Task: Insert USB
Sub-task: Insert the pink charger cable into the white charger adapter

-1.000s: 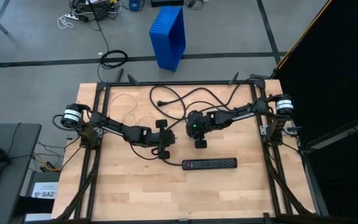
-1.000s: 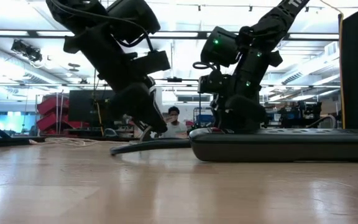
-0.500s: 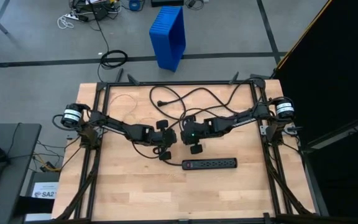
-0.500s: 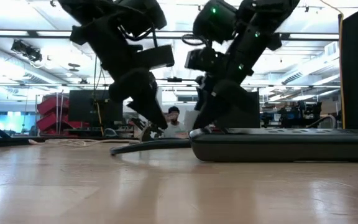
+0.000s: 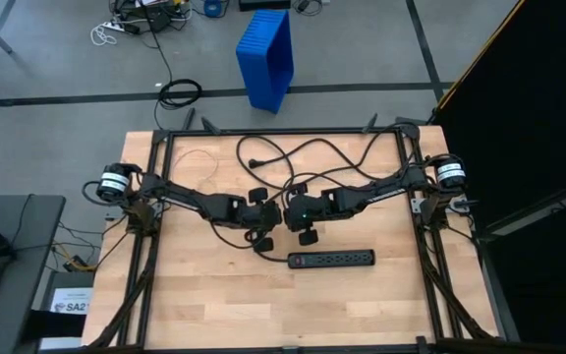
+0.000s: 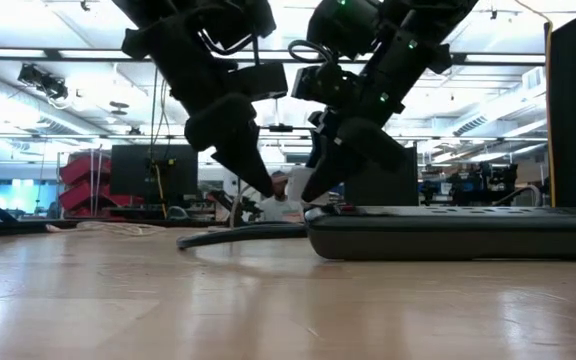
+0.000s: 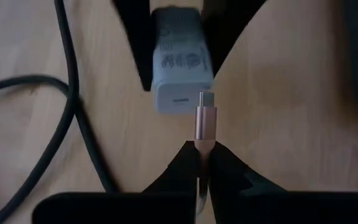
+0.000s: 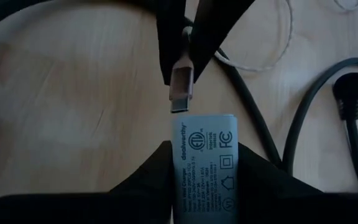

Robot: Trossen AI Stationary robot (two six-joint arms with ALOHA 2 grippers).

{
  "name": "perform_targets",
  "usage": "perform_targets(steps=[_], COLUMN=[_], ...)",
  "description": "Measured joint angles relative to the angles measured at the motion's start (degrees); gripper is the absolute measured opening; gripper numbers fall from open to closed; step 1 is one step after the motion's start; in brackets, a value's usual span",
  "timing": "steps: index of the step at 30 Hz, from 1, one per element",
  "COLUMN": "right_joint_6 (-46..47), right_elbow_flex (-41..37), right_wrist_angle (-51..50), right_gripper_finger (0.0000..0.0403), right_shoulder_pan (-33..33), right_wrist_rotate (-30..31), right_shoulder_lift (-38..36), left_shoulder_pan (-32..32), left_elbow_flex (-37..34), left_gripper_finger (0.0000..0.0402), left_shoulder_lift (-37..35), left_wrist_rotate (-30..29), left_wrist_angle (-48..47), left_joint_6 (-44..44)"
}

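My left gripper is pinching the USB plug, tip just beside the port of the white charger clamped in my right gripper, mid-table.

A metallic, rose-tinted USB plug faced a matt white plastic charger block with printed markings, above a pale, smooth wooden table; the black power strip looked plastic.

USB cable (mostly hidden) between fingers
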Motion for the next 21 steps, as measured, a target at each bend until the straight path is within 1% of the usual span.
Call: perform_targets(steps=[5,11,21], right_joint_6=[0.00,0.10,0.33], right_elbow_flex=[0.02,0.02,0.02], right_wrist_angle=[0.92,1.04,1.09], right_gripper_finger=[0.0088,0.0088,0.0088], right_shoulder_pan=[0.34,0.40,0.21], right_wrist_rotate=[0.00,1.21,1.29], right_shoulder_lift=[0.00,-0.02,-0.02], left_shoulder_pan=[1.56,2.40,2.37], left_elbow_flex=[0.00,-0.02,-0.04], left_gripper_finger=[0.0000,0.0000,0.0000], left_shoulder_lift=[0.00,0.00,0.00], left_wrist_rotate=[0.01,3.63,3.74], left_wrist_angle=[-2.09,-1.72,-1.36], left_joint_6=[-2.71,-2.97,-3.12])
